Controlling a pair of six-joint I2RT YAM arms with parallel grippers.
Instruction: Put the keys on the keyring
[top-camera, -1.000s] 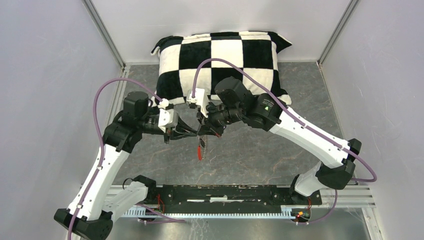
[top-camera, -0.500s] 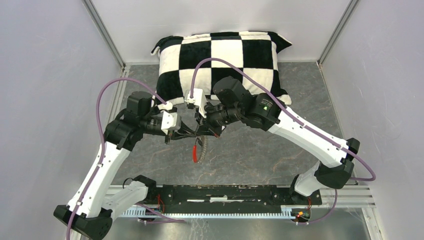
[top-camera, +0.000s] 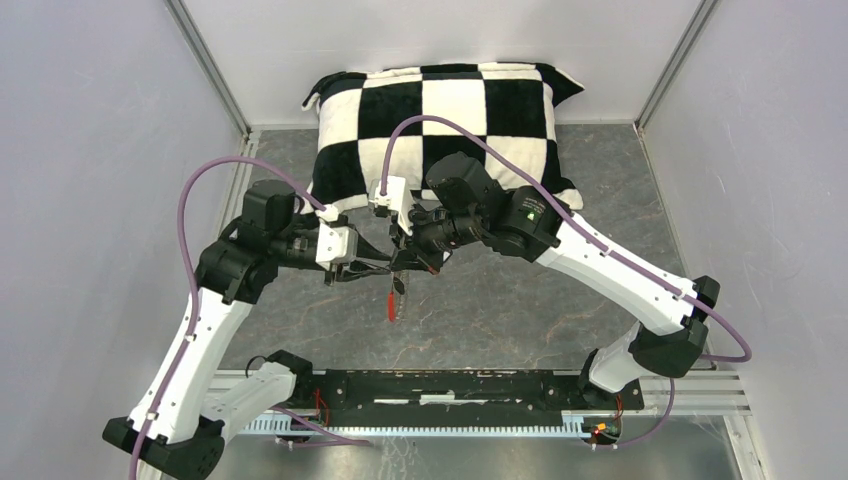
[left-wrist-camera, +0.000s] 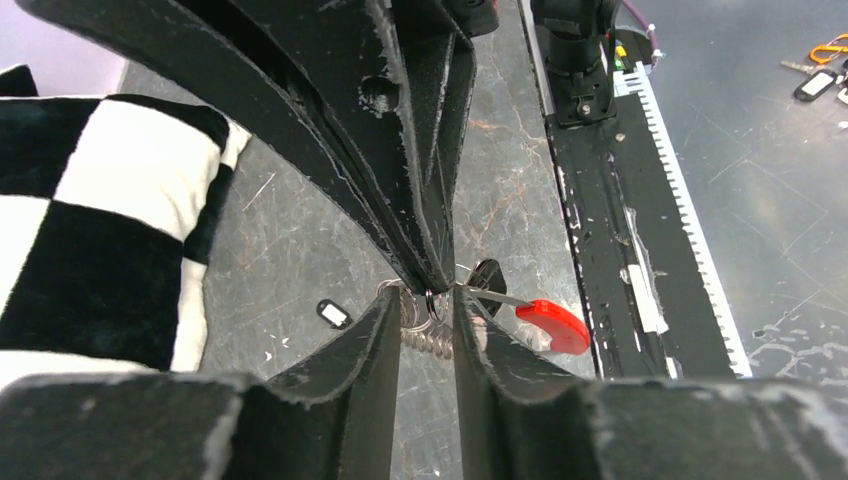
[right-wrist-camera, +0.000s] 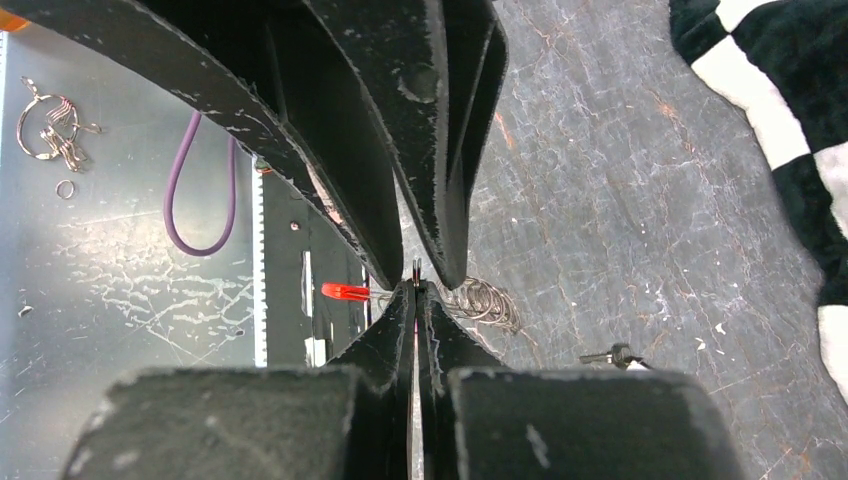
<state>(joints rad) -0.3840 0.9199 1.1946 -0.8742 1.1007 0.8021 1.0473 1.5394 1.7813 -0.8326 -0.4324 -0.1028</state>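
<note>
Pinching the thin wire of the keyring (left-wrist-camera: 428, 338), the right gripper (right-wrist-camera: 416, 288) has its fingers pressed tight together. The left gripper (left-wrist-camera: 427, 298) meets it tip to tip with its fingers a little apart, the ring's coil hanging below. The red sleeve (left-wrist-camera: 550, 322) hangs free, and one key (right-wrist-camera: 610, 355) lies on the gray table (top-camera: 560, 310) nearby.

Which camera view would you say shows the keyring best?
Left wrist: the keyring shows its coil and red sleeve large and clear. Right wrist shows both, partly hidden; top external shows it tiny.
</note>
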